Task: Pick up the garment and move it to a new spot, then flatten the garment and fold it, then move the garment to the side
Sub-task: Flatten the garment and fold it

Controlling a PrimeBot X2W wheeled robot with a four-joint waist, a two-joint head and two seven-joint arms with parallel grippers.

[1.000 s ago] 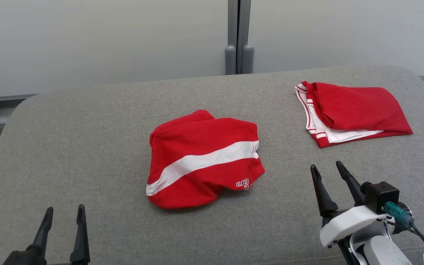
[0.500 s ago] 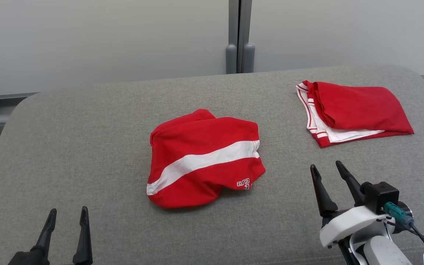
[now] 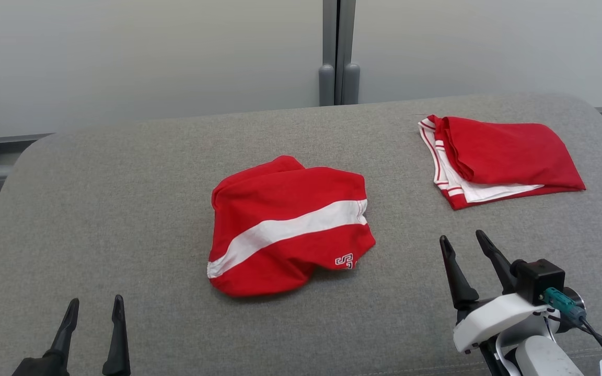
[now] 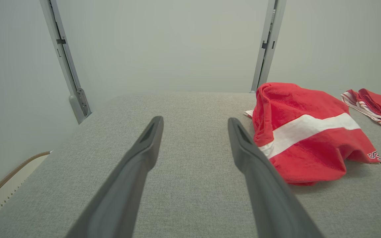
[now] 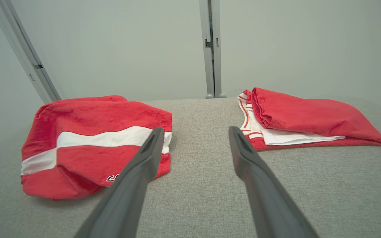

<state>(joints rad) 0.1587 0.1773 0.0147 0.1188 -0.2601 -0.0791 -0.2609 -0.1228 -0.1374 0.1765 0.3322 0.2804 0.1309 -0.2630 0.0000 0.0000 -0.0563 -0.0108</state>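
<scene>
Head view, left to right.

Left claw (image 3: 96, 299): low at the near left, over bare grey fabric of the table (image 3: 123, 198). I see its two dark fingers standing apart with nothing between them; the left wrist view confirms the gap (image 4: 195, 119), only table cloth behind it. It sits well apart from the cloth.

Red garment (image 3: 285, 224): mid-table, lying in a loose rumpled heap, not flat. A broad white stripe runs across it on a slant, low at the left and higher at the right. A small white-outlined mark (image 3: 344, 260) sits at its near right corner. From the left wrist it lies just right of the right finger (image 4: 303, 132); from the right wrist it lies left of the fingers (image 5: 91, 138). Neither claw touches it.

Right claw (image 3: 461, 236): near right, fingers spread, empty, pointing up the table into the gap between the two cloths (image 5: 195, 129).

Folded red garment (image 3: 499, 156): far right of the table, red layers over white-and-red striped trim, lying flat and well apart from the heap.

Behind the table: a pale wall with a grey upright post (image 3: 337, 52).
</scene>
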